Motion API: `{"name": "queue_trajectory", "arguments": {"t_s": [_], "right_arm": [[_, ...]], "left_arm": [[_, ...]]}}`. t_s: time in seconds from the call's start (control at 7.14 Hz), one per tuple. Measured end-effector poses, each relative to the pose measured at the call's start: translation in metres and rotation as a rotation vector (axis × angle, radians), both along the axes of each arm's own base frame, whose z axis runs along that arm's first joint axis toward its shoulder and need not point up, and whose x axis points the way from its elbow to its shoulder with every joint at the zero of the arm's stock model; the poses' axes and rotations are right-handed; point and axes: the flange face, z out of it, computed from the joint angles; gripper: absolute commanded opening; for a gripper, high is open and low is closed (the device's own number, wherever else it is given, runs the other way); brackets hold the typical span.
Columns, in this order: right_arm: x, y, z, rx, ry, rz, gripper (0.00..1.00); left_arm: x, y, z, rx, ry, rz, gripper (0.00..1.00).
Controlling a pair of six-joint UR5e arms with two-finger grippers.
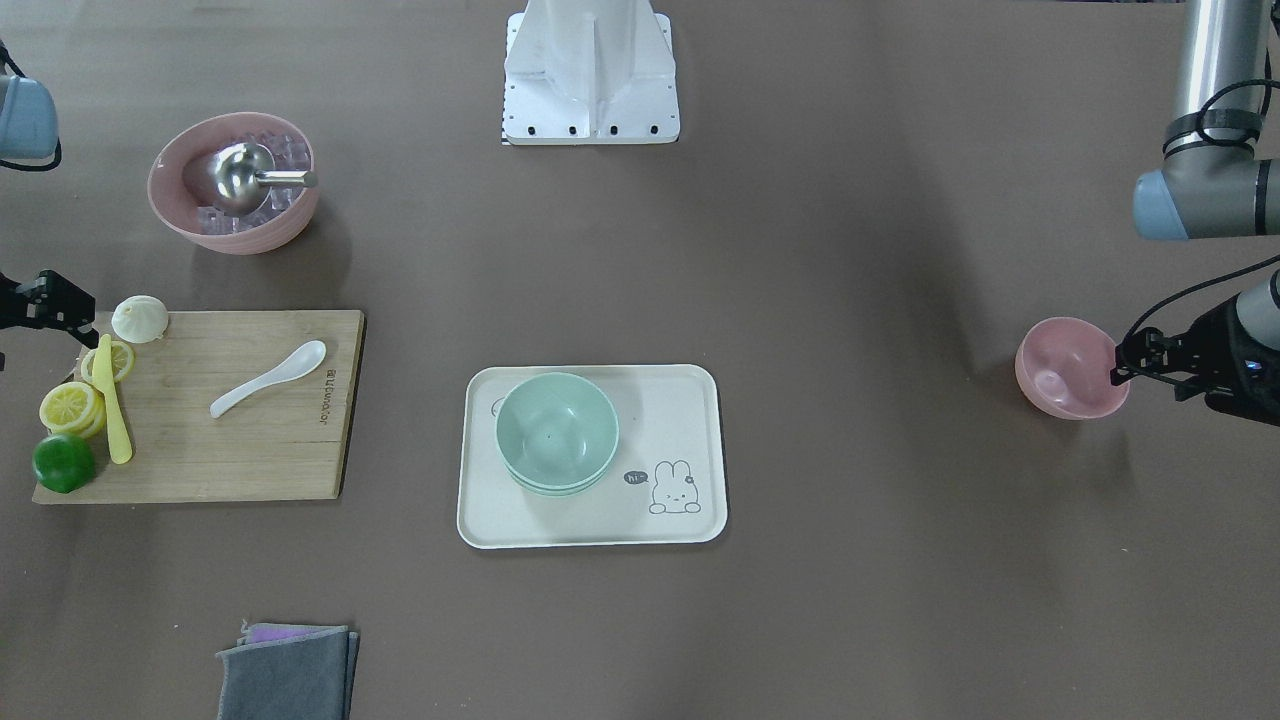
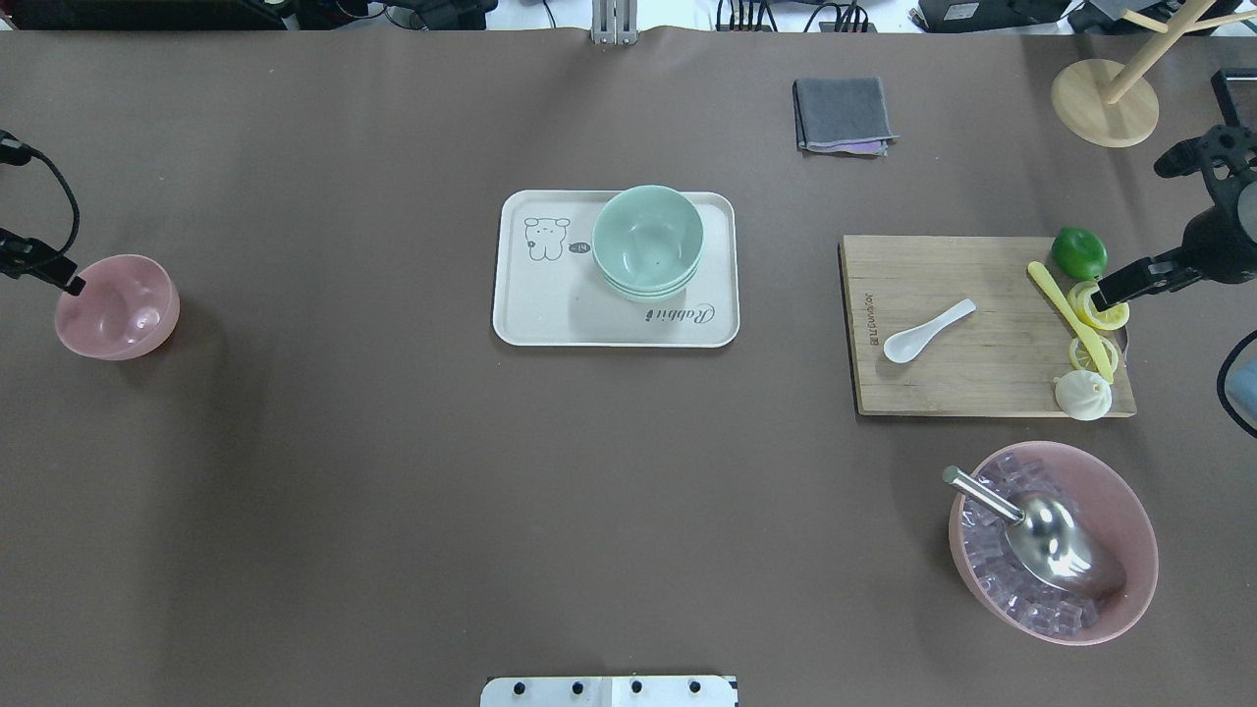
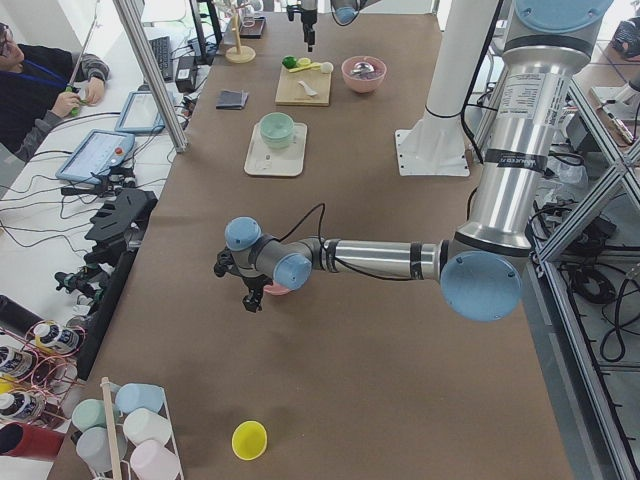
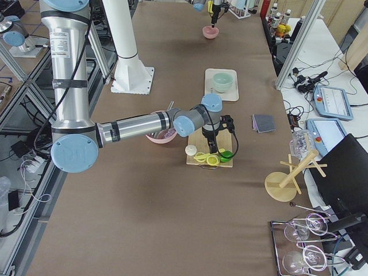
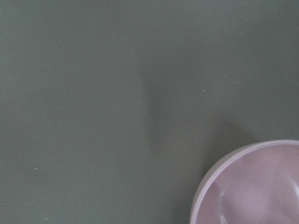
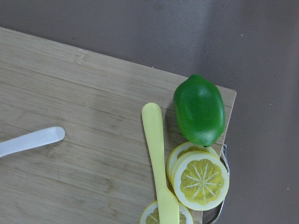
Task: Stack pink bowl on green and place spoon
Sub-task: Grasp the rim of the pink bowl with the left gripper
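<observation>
Pale pink small plastic bowl (image 5: 257,186) fills the lower right corner of the left wrist view, with only bare brown table (image 2: 344,491) around it. The left gripper (image 1: 1122,365) sits right at that bowl's outer rim. Its fingers are spread wide, but I cannot tell whether they touch the rim. The bowl stands upright on the table, well apart from everything else.

Toward the middle lies a cream rectangular tray with a rabbit drawing (image 2: 530,304). On it stands a stack of mint green bowls (image 2: 648,236), set toward one side of the tray.

The right gripper (image 2: 1108,295) hangs over the outer end of a wooden cutting board (image 2: 972,383), above a few lemon slices (image 6: 200,181). It stands wide open too. Beside the slices are a green lime (image 6: 199,110) and a pale yellow plastic knife (image 6: 159,158), with a white bun (image 2: 1083,396) at the board's near corner. The white ceramic spoon (image 2: 928,331) lies flat on the board's other half, apart from the fruit.

Nearer the robot is a large pink bowl of ice cubes (image 2: 1129,520) holding a metal scoop (image 2: 1056,550). A folded grey cloth (image 2: 843,113) lies at the far edge
</observation>
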Motion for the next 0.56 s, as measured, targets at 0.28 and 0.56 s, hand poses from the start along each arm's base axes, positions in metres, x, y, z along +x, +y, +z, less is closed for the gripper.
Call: {"name": "queue_trajectory", "arguments": {"t_s": [0.28,0.56], "right_arm": [[0.0001,0.0000,-0.0001,0.001,0.001,0.001,1.00],[0.0000,-0.0002,-0.0001,0.001,0.001,0.001,1.00]], "left_arm": [[0.0020,-0.0007,-0.0027,0.009,0.012,0.003,0.22],[0.0026,-0.0012,-0.0049,0.013,0.016,0.005,0.16]]}}
